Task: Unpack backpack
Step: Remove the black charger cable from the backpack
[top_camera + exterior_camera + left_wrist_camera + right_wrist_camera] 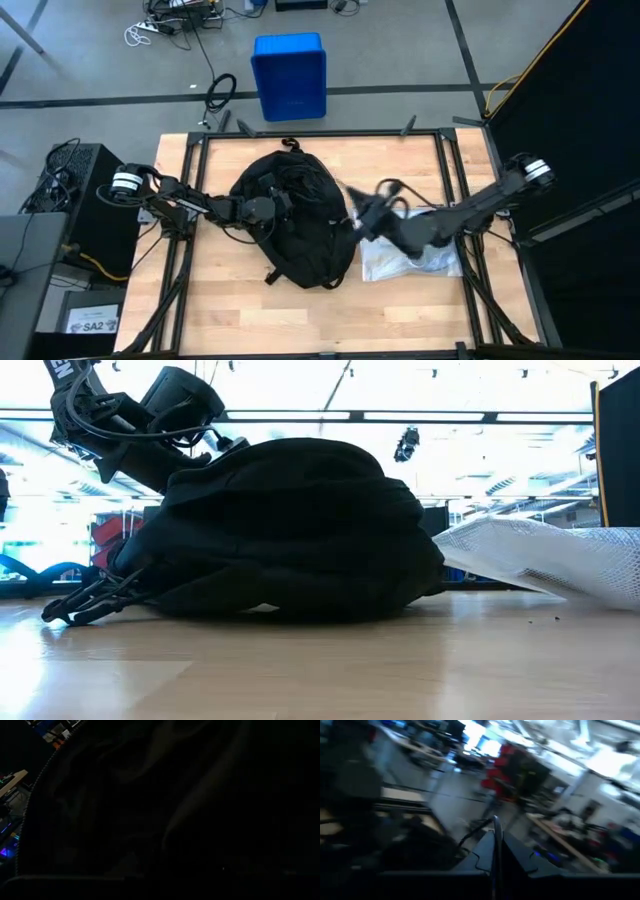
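The black backpack lies flat at the table's middle; in the low view it is a dark mound with a strap buckle trailing on the wood. My left gripper is at the backpack's left side, against its fabric, which fills the left wrist view. My right gripper hovers shut and blurred just off the backpack's right edge, pointing level. A thin dark cord curves up to its fingertips. My right gripper has its fingers shut together, and the thin dark cord reaches their free ends. Blur keeps me from telling whether the cord is pinched there or only passes behind.
A pale plastic bag lies on the table right of the backpack, under my right arm; it also shows in the low view. A blue bin stands on the floor past the far edge. Bare wood lies along the near edge.
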{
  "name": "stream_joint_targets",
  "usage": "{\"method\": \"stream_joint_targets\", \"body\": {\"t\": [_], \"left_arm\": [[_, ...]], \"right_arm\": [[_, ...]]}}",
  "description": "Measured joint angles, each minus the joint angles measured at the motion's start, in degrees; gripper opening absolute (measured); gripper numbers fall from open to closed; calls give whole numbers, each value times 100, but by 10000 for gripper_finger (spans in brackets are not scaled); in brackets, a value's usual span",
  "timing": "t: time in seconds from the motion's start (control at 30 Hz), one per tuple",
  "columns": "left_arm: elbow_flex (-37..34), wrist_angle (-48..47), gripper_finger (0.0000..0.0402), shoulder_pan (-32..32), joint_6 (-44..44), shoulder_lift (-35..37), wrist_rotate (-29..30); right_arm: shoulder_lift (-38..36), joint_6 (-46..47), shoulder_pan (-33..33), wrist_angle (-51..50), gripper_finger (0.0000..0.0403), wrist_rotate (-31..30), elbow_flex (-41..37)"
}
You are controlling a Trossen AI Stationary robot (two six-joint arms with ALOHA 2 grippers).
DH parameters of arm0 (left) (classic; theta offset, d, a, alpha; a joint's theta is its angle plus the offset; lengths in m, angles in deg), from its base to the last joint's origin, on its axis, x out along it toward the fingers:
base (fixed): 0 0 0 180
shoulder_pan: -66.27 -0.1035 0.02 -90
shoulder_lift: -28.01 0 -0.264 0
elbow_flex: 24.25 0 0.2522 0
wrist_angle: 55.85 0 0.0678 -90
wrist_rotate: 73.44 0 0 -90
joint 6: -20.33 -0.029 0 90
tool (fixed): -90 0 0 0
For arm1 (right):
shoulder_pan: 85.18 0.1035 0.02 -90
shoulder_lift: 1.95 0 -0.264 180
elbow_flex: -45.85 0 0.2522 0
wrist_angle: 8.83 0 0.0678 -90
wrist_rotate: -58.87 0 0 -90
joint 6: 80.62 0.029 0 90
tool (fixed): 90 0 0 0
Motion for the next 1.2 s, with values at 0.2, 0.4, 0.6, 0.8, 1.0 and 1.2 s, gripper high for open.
{"method": "stream_joint_targets", "body": {"t": [0.2,0.4,0.6,0.8,1.0,1.2], "left_arm": [[0,8,98,2,10,0,0],[-2,17,97,2,17,0,0],[-2,19,97,2,21,-2,0],[-2,13,97,2,22,-2,0],[-2,-2,97,2,24,-2,0],[-2,-4,97,2,24,-2,0]], "right_arm": [[-465,-896,337,197,0,-1409,0],[-674,-1215,185,200,0,-1515,0],[-630,-1115,-136,116,0,-1517,0],[-178,-569,-407,-451,0,-1509,0],[664,-53,-718,-496,0,-1500,0],[1632,522,-1002,-489,0,-1355,-2]]}}
